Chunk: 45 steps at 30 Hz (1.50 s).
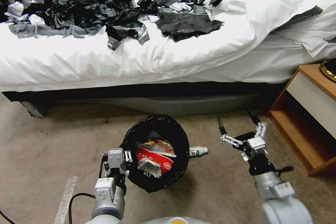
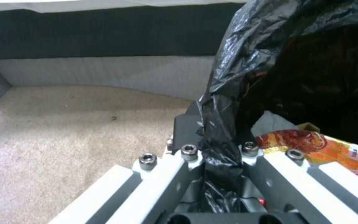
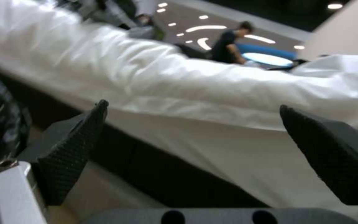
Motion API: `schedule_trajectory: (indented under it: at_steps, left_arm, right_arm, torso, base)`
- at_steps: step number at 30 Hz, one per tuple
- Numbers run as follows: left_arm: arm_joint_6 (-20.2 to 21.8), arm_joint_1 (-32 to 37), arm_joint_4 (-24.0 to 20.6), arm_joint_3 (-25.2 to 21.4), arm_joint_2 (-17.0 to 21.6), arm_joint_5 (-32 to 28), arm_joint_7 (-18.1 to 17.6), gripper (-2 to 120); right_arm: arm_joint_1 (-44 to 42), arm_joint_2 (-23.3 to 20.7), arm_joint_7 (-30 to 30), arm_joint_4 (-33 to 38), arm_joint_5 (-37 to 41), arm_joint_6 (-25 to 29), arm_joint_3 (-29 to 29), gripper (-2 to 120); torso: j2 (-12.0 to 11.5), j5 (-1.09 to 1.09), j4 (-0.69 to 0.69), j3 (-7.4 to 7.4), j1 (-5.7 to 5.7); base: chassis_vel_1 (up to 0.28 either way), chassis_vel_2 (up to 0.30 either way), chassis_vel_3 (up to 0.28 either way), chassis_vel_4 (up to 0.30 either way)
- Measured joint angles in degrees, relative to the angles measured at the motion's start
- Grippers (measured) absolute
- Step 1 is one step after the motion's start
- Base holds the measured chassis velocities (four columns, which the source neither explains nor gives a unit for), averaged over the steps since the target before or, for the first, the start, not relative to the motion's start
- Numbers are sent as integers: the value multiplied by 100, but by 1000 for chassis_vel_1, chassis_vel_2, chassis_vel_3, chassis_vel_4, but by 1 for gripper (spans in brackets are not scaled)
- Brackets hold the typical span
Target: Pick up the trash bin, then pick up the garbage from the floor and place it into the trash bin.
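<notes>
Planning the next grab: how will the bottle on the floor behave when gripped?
The bottle lies on its side on carpet beside the bin, so a nudge may roll it. It looks like white plastic, probably light and slippery.

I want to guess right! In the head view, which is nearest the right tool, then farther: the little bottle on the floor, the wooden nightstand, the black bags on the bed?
From the right tool:
1. Little bottle, floor, beside the trash bin.
2. Wooden nightstand, right side.
3. Black bags, up on the bed.

Left hand [image 1: 126,159] clamped on trash bin [image 1: 157,154] rim, small bottle [image 1: 198,151] beside
</notes>
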Motion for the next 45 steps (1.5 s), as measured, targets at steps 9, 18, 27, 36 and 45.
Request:
schedule_trajectory:
  at_steps: [9, 18, 27, 36, 45]
  left_arm:
    - [48, -148, 75, -114, 19, -76, -7, 0]
    - [93, -242, 228, -156, -90, -112, -13, 0]
    - [95, -195, 310, -99, -186, -50, -17, 0]
    - [95, -77, 310, -31, -248, 99, -20, 0]
    - [48, 93, 231, -16, -283, 225, -20, 0]
  right_arm:
    - [1351, -1230, -1075, -1673, -708, -396, -970, 100]
    - [2766, -1155, -2376, -3569, -2145, 363, -1553, 100]
    - [3628, -414, -2467, -5397, -3033, 781, -1690, 100]
    - [3959, -70, -2383, -6161, -3038, 885, -1718, 100]
    - [4262, 147, -2318, -6747, -3123, 988, -1759, 100]
  torso:
    - [0, -1, 0, 0, 0]
    - [0, -1, 1, 0, 0]
    - [0, -1, 1, 0, -1]
    - [0, -2, 0, 0, 0]
    - [0, -3, 0, 0, -1]
  base:
    - [0, 0, 0, 0]
    - [0, 0, 0, 0]
    - [0, 0, 0, 0]
    - [0, 0, 0, 0]
    - [0, 0, 0, 0]
